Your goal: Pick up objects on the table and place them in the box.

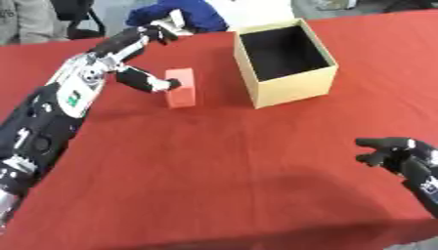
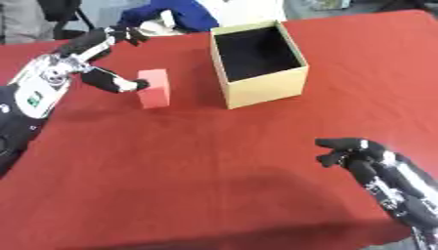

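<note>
A red block stands on the red table, just left of the box. The tan cardboard box is open at the top, with a dark inside in which nothing shows. My left hand is open beside the block's left side. Its thumb tip is in front of the block's near face, while its fingers stretch up and away toward the far edge, not round the block. My right hand hovers at the lower right, far from both, fingers relaxed and holding nothing.
A blue cloth-like shape and something white lie at the table's far edge behind the box. Dark chair parts stand at the upper left. Bare red tabletop stretches between the block and my right hand.
</note>
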You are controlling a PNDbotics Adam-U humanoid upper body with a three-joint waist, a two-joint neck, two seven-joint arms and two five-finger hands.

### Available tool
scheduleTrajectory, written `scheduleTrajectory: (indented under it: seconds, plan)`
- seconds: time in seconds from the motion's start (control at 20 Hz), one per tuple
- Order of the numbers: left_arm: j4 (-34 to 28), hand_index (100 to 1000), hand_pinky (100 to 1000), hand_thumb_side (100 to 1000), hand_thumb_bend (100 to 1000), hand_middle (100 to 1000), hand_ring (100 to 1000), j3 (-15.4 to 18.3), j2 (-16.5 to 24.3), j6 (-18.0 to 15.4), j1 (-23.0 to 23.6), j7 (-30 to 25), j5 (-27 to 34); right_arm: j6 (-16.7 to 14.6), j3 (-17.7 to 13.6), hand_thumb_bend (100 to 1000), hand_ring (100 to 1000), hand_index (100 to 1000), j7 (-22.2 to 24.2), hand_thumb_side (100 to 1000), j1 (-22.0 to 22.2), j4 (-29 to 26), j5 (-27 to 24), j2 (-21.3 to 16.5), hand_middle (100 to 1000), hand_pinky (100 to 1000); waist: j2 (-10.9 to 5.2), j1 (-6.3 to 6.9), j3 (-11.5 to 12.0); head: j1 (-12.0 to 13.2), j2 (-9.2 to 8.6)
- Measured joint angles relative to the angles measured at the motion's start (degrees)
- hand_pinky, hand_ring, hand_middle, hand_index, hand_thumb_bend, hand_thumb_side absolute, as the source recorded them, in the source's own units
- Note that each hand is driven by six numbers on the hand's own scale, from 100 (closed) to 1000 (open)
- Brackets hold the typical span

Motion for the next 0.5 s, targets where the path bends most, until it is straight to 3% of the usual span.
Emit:
scheduleTrajectory:
  seconds: [0.5]
  plan:
    - [3.0,893,1000,504,561,804,808,-0.7,-1.4,-1.1,-0.9,-0.4,-3.2,0.1,0.2,100,934,824,0.1,549,0.0,0.0,0.0,0.0,590,847,0.00,0.18,-0.3,0.3,0.00]
